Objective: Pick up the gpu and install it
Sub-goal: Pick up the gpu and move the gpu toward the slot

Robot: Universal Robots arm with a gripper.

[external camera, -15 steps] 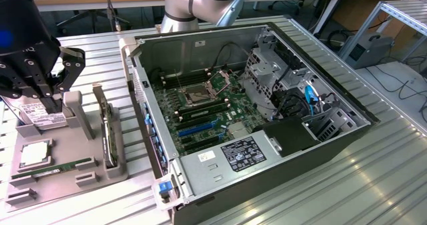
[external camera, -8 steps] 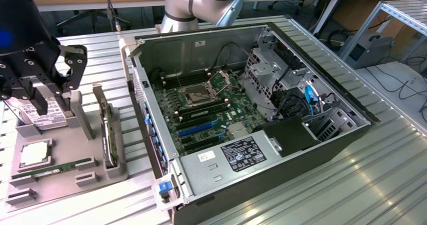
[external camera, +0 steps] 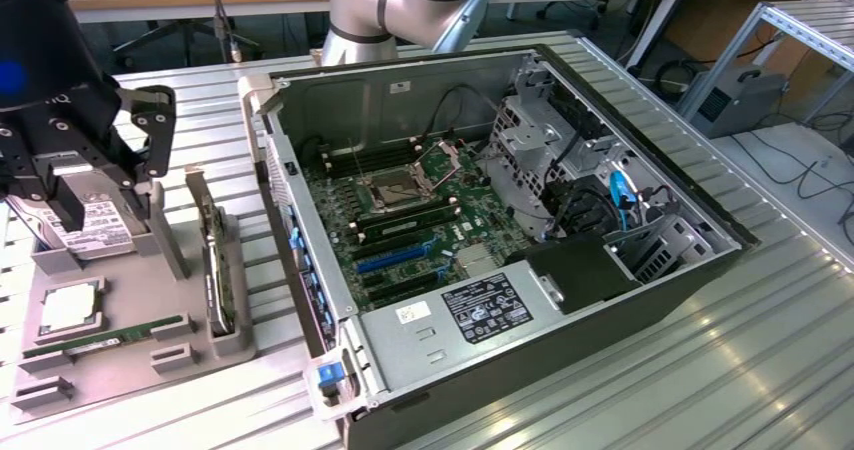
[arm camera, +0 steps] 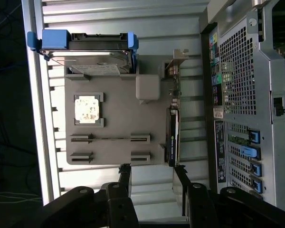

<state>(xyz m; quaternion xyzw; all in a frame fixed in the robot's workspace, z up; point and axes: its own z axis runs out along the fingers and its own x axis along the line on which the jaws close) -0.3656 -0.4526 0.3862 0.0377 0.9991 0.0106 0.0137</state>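
The gripper (external camera: 87,175), cropped by the exterior view's left edge, masks part of the hard drive (external camera: 96,228); the gpu (external camera: 214,270), edge-on along the case-side edge of the parts holder (external camera: 123,368), hides its face.

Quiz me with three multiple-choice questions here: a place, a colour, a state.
1. Where is the gpu? A inside the computer; B on edge in the gray holder; C flat on the table.
2. The carrier on the hard drive is: A red; B blue; C yellow.
3. The pincer is: A open, empty; B shut on the gpu; C shut on the hard drive.
Answers: B, it stands in the holder's slot; B, its ends show blue; A, its fingers stand apart with nothing between.
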